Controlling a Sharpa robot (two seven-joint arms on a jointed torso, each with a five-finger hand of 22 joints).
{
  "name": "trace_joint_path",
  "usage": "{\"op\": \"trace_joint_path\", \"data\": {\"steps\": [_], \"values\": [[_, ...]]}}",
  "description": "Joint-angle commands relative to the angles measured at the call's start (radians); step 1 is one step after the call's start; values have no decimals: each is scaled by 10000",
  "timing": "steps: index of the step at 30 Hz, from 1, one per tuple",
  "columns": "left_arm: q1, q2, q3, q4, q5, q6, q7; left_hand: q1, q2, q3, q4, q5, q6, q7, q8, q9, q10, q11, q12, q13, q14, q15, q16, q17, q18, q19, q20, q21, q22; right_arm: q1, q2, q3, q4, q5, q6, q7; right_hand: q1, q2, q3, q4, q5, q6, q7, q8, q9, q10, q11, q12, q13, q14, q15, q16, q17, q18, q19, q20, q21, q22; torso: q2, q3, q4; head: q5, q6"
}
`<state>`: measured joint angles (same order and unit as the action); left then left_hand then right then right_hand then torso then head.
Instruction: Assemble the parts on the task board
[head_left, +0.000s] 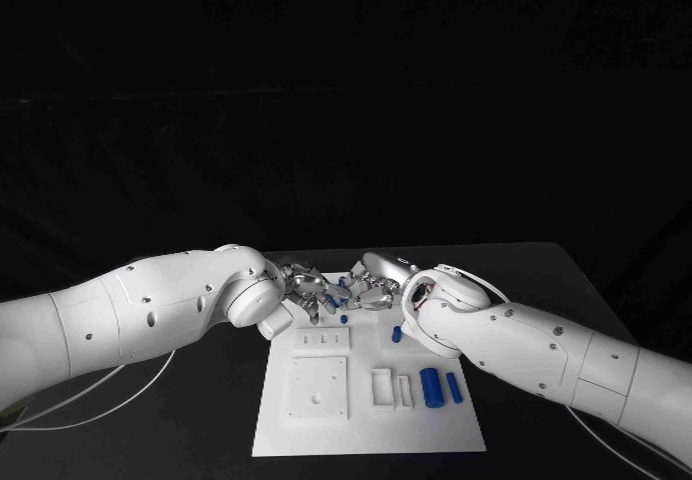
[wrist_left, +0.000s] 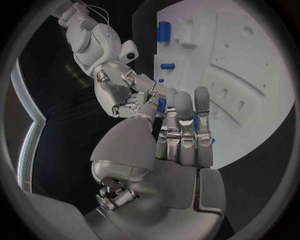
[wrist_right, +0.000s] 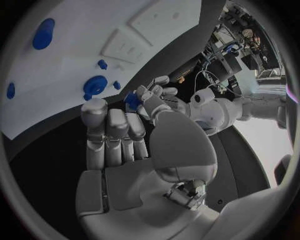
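At the far edge of the white task board my two hands meet. My left hand pinches a small blue part between thumb and fingers; the same blue part sits in its fingertips in the right wrist view. My right hand is right against it, its fingers curled up to the blue part; whether they grip it is hidden. Two blue cylinders lie on the board's right side, near my right forearm.
Small blue pegs stand near the board's far end. White raised blocks and a slotted plate fill the board's left half. A thin cable trails on the black table under my left arm.
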<state>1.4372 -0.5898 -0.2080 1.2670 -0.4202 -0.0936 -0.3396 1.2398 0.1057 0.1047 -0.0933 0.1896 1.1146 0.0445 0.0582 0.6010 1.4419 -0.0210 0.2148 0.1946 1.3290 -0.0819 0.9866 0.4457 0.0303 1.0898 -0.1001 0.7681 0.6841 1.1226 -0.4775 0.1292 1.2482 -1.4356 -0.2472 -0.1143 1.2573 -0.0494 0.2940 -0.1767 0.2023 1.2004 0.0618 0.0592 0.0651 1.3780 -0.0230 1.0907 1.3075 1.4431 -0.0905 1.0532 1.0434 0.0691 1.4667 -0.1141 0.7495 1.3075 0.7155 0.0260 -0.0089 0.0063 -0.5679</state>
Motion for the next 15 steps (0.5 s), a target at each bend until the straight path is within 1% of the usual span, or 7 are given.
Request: {"op": "trace_joint_path", "data": {"steps": [1,3,5,6,8,13,15], "values": [[20,22,20,41,65,142,297,-20,138,233,-262,207,6,-78,74,152,34,-10,-86,-77,-75,8,63,-11,67,-82,-10,-44,57,-14,20,-12,16,15,232,51,-29,98,-37,-17,60,55,12,34,15,-6,-53,-52,265,46,-38,-49,-4,141,560,-4,32,554,-2,-1,6,-1,2],[20,17,20,43,74,143,310,-31,172,405,-430,316,-14,-59,78,230,57,-7,-115,-120,-74,5,74,-11,75,-92,-11,-38,99,-14,20,-12,9,14,241,49,-29,98,-37,-17,60,55,12,34,15,-6,-53,-52,265,46,-38,-49,-4,141,560,-4,32,554,-2,-3,4,3,-1],[20,14,20,43,79,137,320,82,253,750,-608,-329,-20,-37,81,290,67,-11,-150,-158,-72,-5,83,-9,85,-94,-24,-24,131,-14,20,-12,4,14,247,49,-29,98,-37,-17,60,55,12,34,15,-6,-53,-52,265,46,-38,-49,-4,141,560,-4,32,554,0,-2,4,4,-3],[20,12,20,42,82,129,328,-15,198,1003,-656,-437,-18,-30,81,341,89,-7,-166,-183,-72,3,89,-7,88,-101,-21,-14,158,-15,20,-12,0,14,251,50,-29,98,-37,-17,60,55,12,34,15,-6,-53,-52,265,46,-38,-49,-4,141,560,-4,32,554,0,-2,4,4,-3],[20,8,21,39,86,115,342,-292,-8,1564,-708,-414,49,-55,98,517,165,-27,-178,-226,-63,-6,112,0,99,-111,-20,5,228,-18,22,-12,-8,14,255,54,-29,98,-37,-17,60,55,12,34,15,-6,-53,-52,265,46,-38,-49,-4,141,560,-4,32,554,-1,1,3,9,-7],[20,1,21,38,91,77,366,-487,-168,2115,-656,-400,279,-112,92,889,299,-76,-163,-239,-39,-44,193,37,88,-97,-57,32,333,-33,21,-13,-17,14,242,63,-29,98,-37,-17,60,55,12,34,15,-6,-53,-52,265,46,-38,-49,-4,141,560,-4,32,554,6,6,1,18,-24],[20,1,21,37,92,67,366,-546,-234,2309,-645,-326,349,-128,81,1037,354,-96,-141,-222,-25,-62,245,65,88,-80,-76,47,391,-38,20,-13,-21,14,216,64,-63,93,-38,-33,85,32,18,29,11,-26,-50,-98,246,45,-37,-66,-10,146,557,-3,6,535,7,7,2,19,-23]]}}
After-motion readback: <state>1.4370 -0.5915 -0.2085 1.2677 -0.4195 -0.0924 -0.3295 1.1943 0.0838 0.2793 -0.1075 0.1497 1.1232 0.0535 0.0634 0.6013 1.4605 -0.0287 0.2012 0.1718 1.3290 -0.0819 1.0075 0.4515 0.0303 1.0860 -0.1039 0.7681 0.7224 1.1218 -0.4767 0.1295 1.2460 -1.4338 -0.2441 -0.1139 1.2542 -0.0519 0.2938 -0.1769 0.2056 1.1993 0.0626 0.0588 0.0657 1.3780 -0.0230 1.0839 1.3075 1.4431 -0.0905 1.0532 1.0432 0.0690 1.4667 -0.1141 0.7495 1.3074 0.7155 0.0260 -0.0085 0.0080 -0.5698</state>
